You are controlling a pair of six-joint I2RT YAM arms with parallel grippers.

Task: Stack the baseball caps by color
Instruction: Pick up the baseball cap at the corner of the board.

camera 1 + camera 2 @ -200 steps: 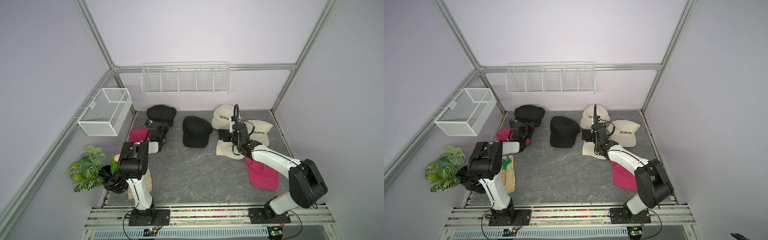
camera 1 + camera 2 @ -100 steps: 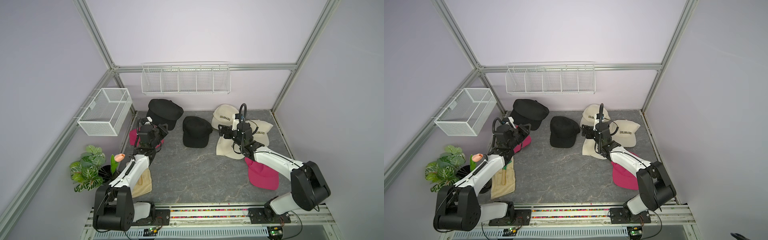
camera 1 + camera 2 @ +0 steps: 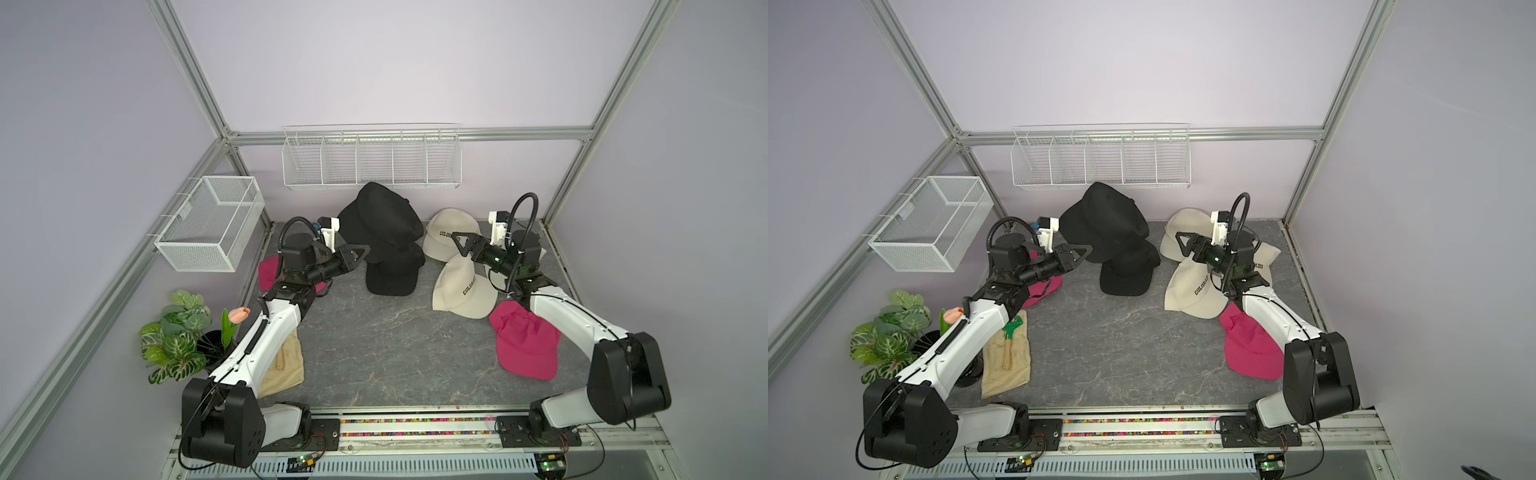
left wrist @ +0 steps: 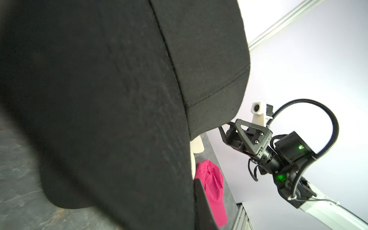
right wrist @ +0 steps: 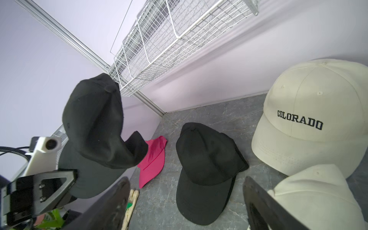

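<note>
My left gripper (image 3: 365, 250) is shut on a black cap (image 3: 384, 214) and holds it in the air near the back wall. In the left wrist view this black cap (image 4: 99, 95) fills most of the picture. A second black cap (image 3: 392, 272) lies on the table just under and in front of it, apart from it in the right wrist view (image 5: 207, 159). My right gripper (image 3: 458, 241) hovers open and empty over the cream caps (image 3: 451, 232) (image 3: 465, 289) lettered COLORADO. A third cream cap (image 3: 1264, 259) is partly hidden behind the right arm. One magenta cap (image 3: 268, 270) lies under the left arm, another magenta cap (image 3: 525, 343) at the front right.
A wire basket (image 3: 212, 226) hangs on the left wall and a wire shelf (image 3: 370, 162) on the back wall, just above the lifted cap. A beige cloth bag (image 3: 1007, 357) and a potted plant (image 3: 176, 334) sit at the front left.
My left gripper has lifted the black cap from the back left corner and carried it right, over the black cap on the table. The right gripper rose a little, still open.
</note>
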